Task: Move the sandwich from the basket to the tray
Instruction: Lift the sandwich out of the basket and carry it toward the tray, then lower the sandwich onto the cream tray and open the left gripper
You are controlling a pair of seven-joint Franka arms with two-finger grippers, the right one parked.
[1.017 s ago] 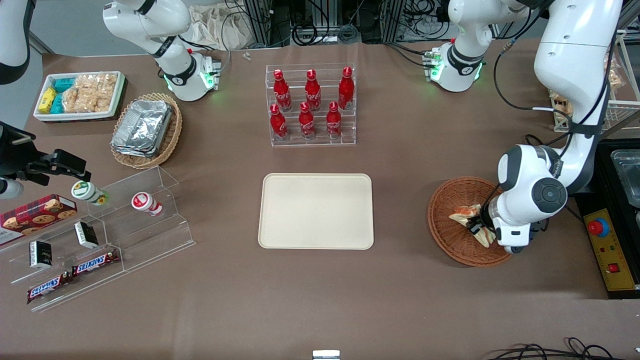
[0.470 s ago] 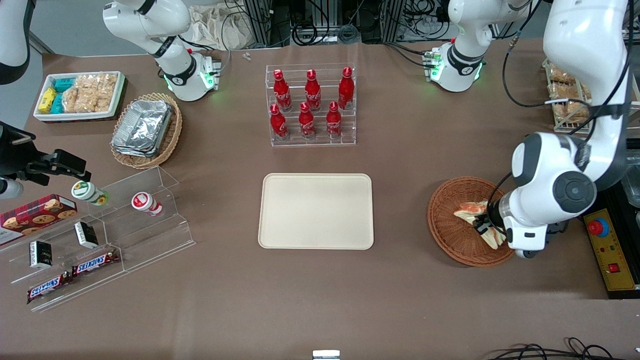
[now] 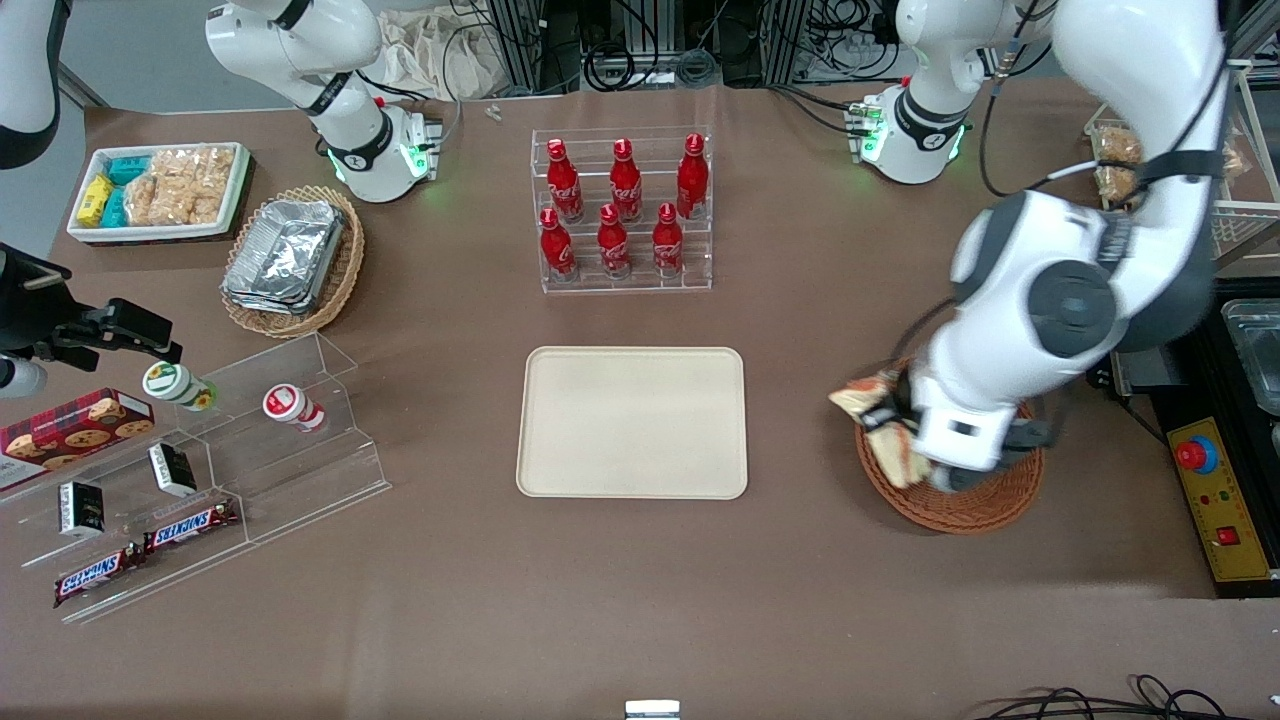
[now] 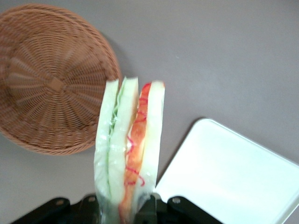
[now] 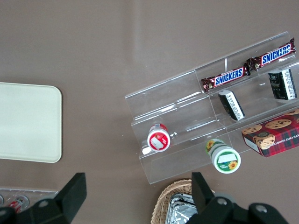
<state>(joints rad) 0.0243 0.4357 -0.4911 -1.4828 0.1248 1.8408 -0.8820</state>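
**me:** Checking my feed, the left arm's two-finger gripper (image 3: 893,432) hung above the round reddish-brown wicker basket's (image 3: 975,505) rim, on the edge nearest the flat cream plastic tray (image 3: 632,421).

**other op:** Jaws?

**me:** Clamped on the clear-wrapped triangular sandwich (image 4: 129,154) with white bread and red-orange and green filling. It was up in the air, clear of the basket (image 4: 51,79) and not yet over the tray (image 4: 233,179).
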